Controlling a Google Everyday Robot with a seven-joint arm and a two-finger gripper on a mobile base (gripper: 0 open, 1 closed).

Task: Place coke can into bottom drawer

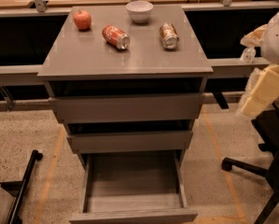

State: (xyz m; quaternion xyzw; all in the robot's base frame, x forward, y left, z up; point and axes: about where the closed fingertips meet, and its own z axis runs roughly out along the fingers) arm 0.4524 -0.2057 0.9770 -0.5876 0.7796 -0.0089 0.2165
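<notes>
Gripper (249,54) hangs at the right edge, just beside the cabinet top (125,62); how wide it stands I cannot tell. Nearest, the bottom drawer (132,195) is pulled out. Farther, the coke can (115,36) lies on its side on the top, well to the left of the gripper. Its long axis is diagonal, with the silver end toward near right. Its white lettering is not readable.

End effector (260,93) at far rt edge
</notes>
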